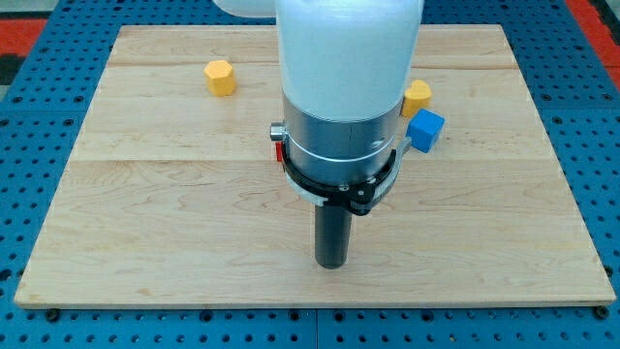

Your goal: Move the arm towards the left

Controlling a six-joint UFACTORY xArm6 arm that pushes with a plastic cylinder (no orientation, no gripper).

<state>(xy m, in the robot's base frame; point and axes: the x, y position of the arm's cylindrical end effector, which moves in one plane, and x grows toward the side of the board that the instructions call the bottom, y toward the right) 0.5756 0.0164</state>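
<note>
Camera view showing my tip (332, 264) resting near bench (145, 252) bottom edge, centre. No hand fitted, so nothing grasping. Yellow hexagon block (220, 77) sitting top-left; yellow block (418, 96) touching blue cube (425, 130) right. Rod looking stiff; leftward path seeming unobstructed.

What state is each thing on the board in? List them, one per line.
My tip: down at the board, in the lower middle, touching no block.
Yellow hexagonal block: upright, alone at the view's upper left.
Yellow block: right of the arm, partly hidden; shape unclear.
Blue cube: just below the yellow block, touching or nearly so.
Red block: only a sliver shows behind the arm.
Wooden board: flat.
</note>
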